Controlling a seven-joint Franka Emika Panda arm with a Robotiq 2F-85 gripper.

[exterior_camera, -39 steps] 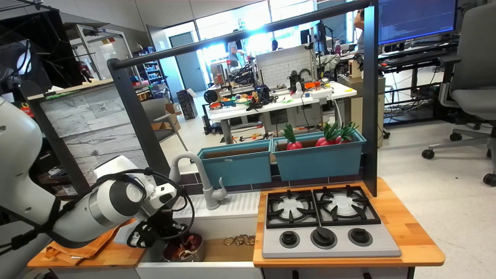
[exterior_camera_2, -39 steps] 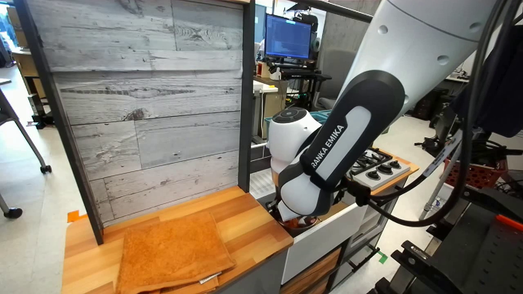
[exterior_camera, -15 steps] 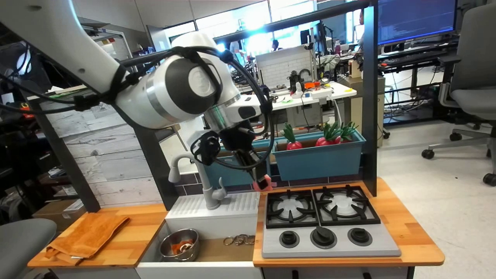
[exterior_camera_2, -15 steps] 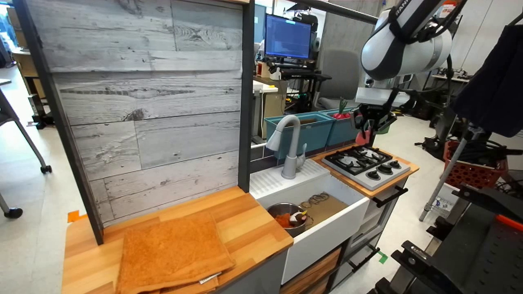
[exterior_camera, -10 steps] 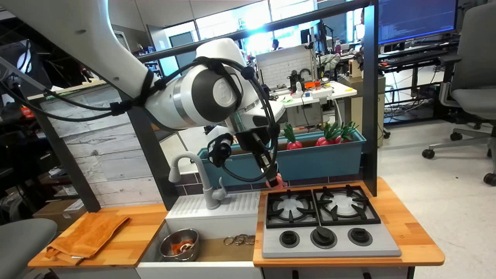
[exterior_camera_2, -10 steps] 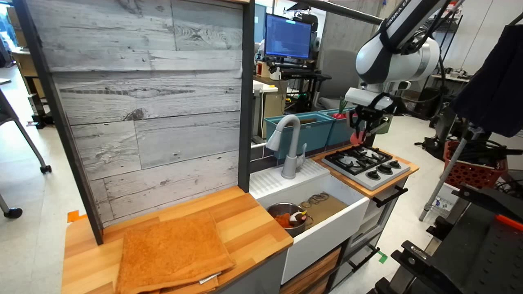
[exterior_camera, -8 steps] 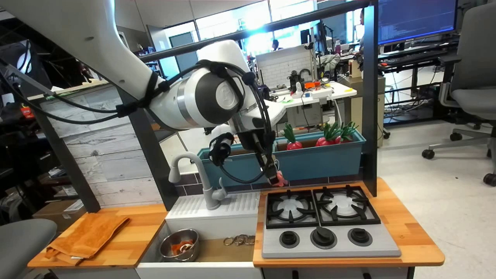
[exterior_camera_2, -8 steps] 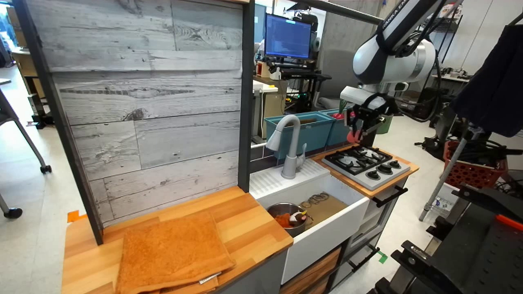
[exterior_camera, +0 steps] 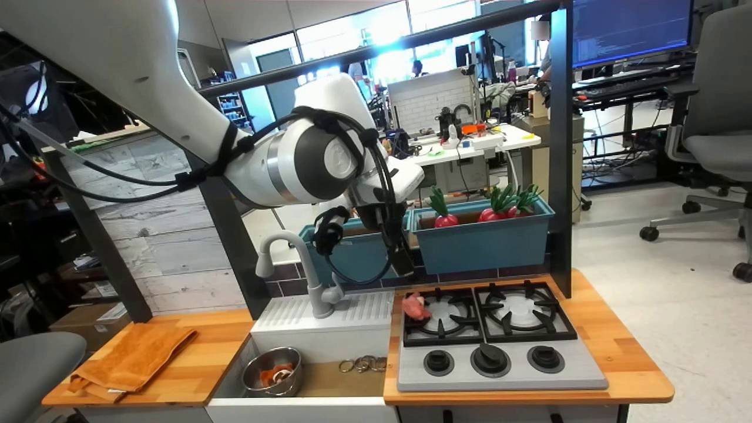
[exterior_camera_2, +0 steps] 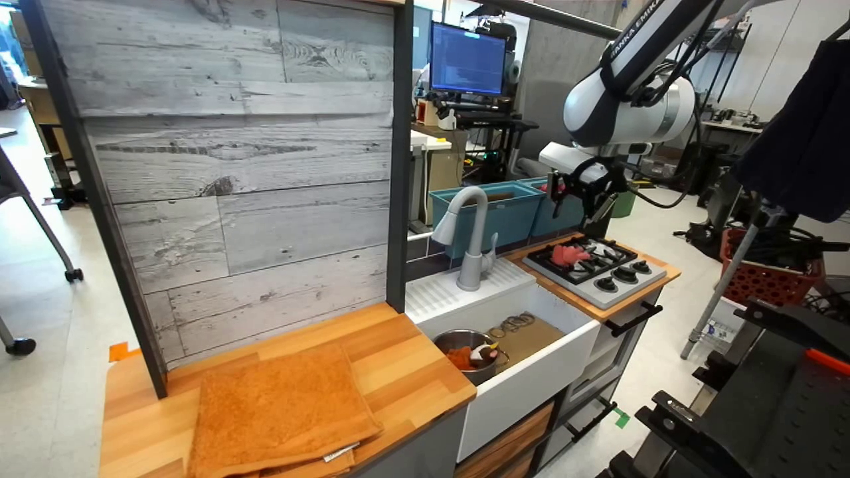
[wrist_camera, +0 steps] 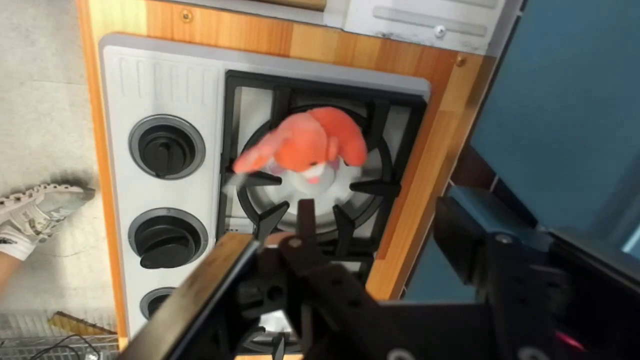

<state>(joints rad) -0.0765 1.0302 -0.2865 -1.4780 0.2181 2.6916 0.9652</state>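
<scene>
A pink-red plush toy with a white muzzle (wrist_camera: 302, 140) rests on the burner grate, on the burner closest to the sink; it also shows in both exterior views (exterior_camera: 416, 306) (exterior_camera_2: 568, 254). My gripper (wrist_camera: 375, 215) is open and holds nothing; its two black fingers stand well apart in the wrist view. In the exterior views the gripper (exterior_camera: 403, 267) (exterior_camera_2: 579, 207) hangs above the stove and the toy, apart from it, close in front of the teal planter boxes (exterior_camera: 358, 258). The toy looks slightly blurred in the wrist view.
A grey stove (exterior_camera: 502, 376) has black grates and knobs. A sink (exterior_camera_2: 531, 378) holds a metal pot (exterior_camera: 296, 367) with orange and brown-white items, and metal rings (exterior_camera: 364, 363). A grey faucet (exterior_camera: 317, 282), an orange cloth (exterior_camera: 138, 358), radishes (exterior_camera: 446, 221) and a dark overhead bar (exterior_camera: 470, 32) also show.
The arm carried the toy from the sink pot over to the stove. Since half a second ago the gripper has opened, and the toy has dropped onto the grate. The arm moved far up and across from the sink pot.
</scene>
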